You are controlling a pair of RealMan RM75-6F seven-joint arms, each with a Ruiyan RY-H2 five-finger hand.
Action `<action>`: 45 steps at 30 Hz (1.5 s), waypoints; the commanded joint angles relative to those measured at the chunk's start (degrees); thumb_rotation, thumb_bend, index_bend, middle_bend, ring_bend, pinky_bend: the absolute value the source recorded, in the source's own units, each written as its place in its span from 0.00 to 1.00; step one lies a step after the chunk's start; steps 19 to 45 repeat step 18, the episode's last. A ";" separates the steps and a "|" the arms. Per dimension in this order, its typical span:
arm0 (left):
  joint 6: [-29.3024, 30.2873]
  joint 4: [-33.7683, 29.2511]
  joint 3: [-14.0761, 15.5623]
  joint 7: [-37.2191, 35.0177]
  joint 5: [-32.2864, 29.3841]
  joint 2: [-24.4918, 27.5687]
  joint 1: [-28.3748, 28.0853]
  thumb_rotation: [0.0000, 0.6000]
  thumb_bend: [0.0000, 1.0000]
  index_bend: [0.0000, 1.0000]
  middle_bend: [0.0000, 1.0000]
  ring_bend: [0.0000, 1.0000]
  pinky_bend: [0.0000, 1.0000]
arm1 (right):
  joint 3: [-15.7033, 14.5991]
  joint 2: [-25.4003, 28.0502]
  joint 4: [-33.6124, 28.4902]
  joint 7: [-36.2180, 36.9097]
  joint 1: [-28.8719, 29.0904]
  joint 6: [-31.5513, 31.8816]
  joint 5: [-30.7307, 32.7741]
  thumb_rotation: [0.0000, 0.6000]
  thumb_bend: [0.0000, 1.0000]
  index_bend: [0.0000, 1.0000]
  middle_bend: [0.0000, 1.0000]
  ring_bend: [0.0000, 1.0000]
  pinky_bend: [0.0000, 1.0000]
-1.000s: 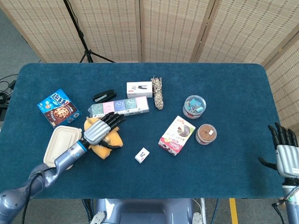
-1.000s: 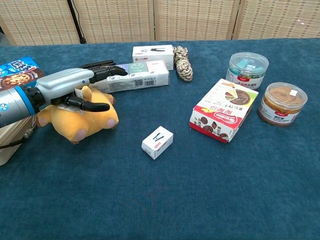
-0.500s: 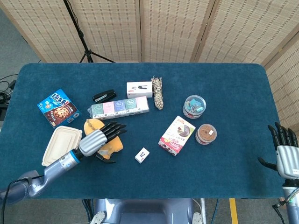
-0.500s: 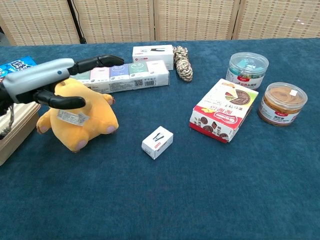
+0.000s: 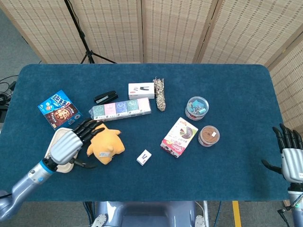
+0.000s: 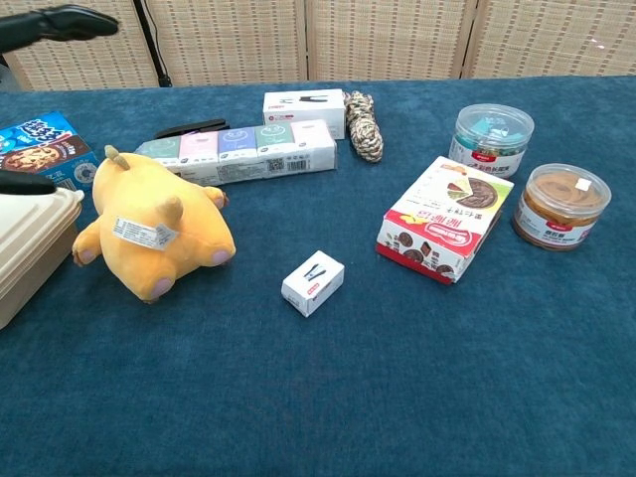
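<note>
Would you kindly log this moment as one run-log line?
left hand: open, above lunch box | plush: lying on table, unheld | right hand: open, at table's right edge

I see the plush (image 5: 106, 144) just right of the container (image 5: 60, 147), cookie box (image 5: 59, 109) behind it. Small box (image 5: 144, 157) sits right of the plush; snack box (image 5: 179, 136) further right, before the jar (image 5: 197, 108).

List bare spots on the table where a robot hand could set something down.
Free: the near strip in front of the small white box, and the far right past the brown-lidded jar. Crowded: the left, around the yellow plush, the lunch box and the tissue pack row.
</note>
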 commanded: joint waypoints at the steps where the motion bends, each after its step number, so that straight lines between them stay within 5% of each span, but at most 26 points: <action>1: 1.04 -5.57 0.35 7.80 -5.91 5.38 6.36 0.96 0.00 0.00 0.00 0.00 0.00 | -0.11 0.47 -0.40 0.64 -0.15 0.58 -0.75 1.00 0.00 0.00 0.00 0.00 0.00; 15: 6.57 -5.71 -0.76 9.46 -14.06 7.35 19.67 1.00 0.00 0.00 0.00 0.00 0.00 | -1.18 1.87 -1.71 1.45 -1.13 4.12 -4.68 1.00 0.00 0.00 0.00 0.00 0.00; 45: 6.12 -4.26 -1.45 9.80 -13.78 7.02 20.24 1.00 0.00 0.00 0.00 0.00 0.00 | -1.34 1.86 -1.77 0.98 -1.17 4.33 -5.06 1.00 0.00 0.00 0.00 0.00 0.00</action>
